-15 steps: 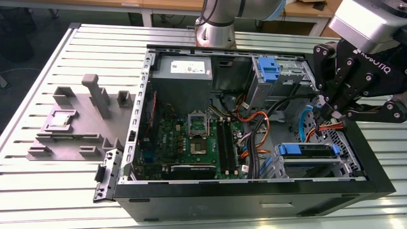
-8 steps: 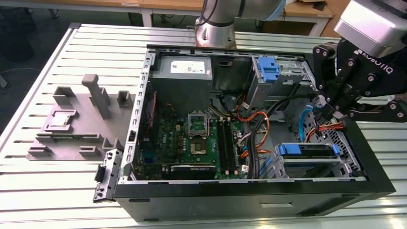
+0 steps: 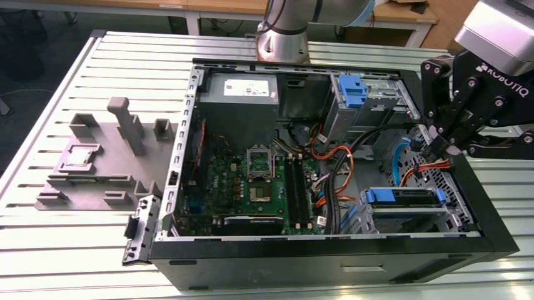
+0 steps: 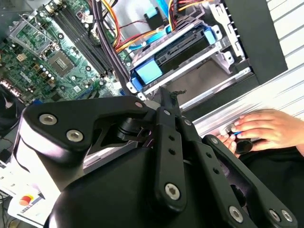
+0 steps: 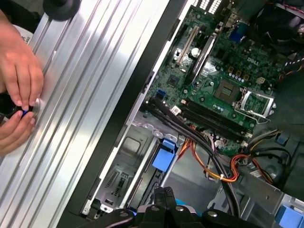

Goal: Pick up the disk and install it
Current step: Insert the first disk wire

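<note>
Just below the black 2-finger claw [image 3: 441,149], pinched narrow and empty, the flat, silver-grey, blue-framed disk [image 3: 406,197] lies in the metal drive cage [image 3: 413,220], seemingly seated on its rails.

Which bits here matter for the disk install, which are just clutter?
Job: disk, sitting in the drive cage; gripper hovering near it.
Just about: grey fixture on the table; bare blue bracket; motherboard; a person's hands.
</note>
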`<action>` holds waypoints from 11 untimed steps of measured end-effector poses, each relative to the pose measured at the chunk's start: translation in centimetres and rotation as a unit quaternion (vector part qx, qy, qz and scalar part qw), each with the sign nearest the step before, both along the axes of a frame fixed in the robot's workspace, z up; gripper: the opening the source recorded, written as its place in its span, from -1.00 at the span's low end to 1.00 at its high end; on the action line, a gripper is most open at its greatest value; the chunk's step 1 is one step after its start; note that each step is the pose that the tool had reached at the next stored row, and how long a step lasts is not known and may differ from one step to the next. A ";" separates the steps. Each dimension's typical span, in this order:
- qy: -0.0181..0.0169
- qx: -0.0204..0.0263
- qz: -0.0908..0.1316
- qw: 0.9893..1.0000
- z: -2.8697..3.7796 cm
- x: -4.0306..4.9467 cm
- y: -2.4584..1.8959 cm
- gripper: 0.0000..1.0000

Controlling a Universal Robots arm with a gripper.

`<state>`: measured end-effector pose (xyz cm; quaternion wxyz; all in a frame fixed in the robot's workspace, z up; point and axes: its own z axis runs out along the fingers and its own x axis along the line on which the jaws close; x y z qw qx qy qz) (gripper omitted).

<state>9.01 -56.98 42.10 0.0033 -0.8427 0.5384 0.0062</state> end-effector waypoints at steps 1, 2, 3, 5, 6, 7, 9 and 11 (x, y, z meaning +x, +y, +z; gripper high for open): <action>0.000 0.000 0.000 1.000 0.00 0.16 0.01 -0.80; 0.000 0.000 0.000 1.000 0.00 0.35 0.03 -0.80; 0.000 0.000 0.000 1.000 0.00 0.53 0.04 -0.80; 0.000 0.000 0.000 1.000 -0.01 0.83 0.06 -0.80; 0.000 0.000 0.000 1.000 -0.01 0.91 0.07 -0.80; 0.000 0.000 0.000 1.000 -0.01 0.92 0.07 -0.80; 0.000 0.000 0.000 1.000 -0.01 0.92 0.06 -0.80; 0.000 0.000 0.002 1.000 -0.01 0.92 0.06 -0.80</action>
